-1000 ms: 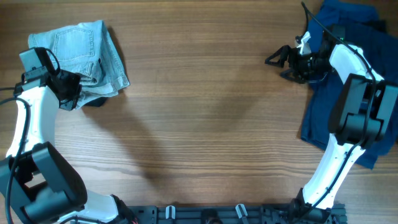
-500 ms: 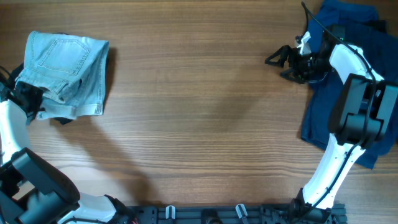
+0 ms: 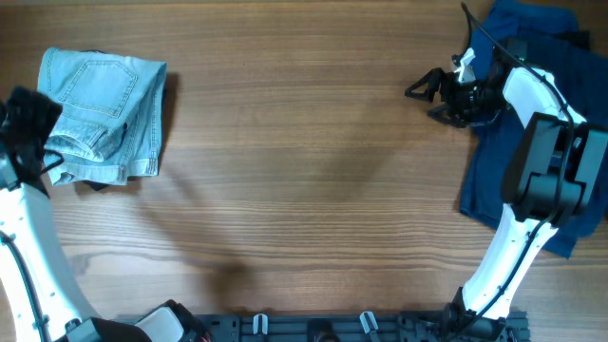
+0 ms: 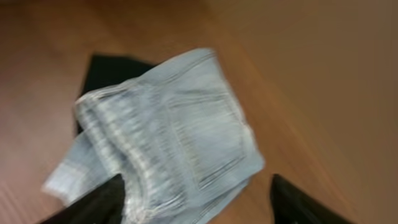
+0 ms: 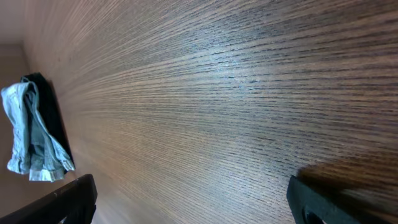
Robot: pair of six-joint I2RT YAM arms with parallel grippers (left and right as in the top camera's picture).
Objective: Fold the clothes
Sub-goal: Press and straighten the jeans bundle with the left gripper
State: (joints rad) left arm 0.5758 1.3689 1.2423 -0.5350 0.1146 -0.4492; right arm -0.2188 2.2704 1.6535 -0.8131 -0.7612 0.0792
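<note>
Folded light-blue jeans (image 3: pixel 100 114) lie at the table's left side, pocket side up, with a dark cloth (image 3: pixel 90 183) peeking out beneath them. My left gripper (image 3: pixel 43 142) hovers at their left edge. In the blurred left wrist view it (image 4: pixel 199 205) is open, and the jeans (image 4: pixel 180 137) lie below and between its spread fingers, apart from them. A dark blue garment (image 3: pixel 484 180) is spread at the right edge. My right gripper (image 3: pixel 427 95) stands open over bare wood just left of that garment, with nothing between its fingers (image 5: pixel 68 199).
The right arm (image 3: pixel 532 142) stretches over the blue garment. In the right wrist view the jeans (image 5: pixel 28 134) show far off at the left. Wooden table (image 3: pixel 313 171) runs between the two piles. The arm bases sit along the front edge.
The left gripper carried the jeans leftward, laid them flatter, then opened and let go. The right arm has not moved.
</note>
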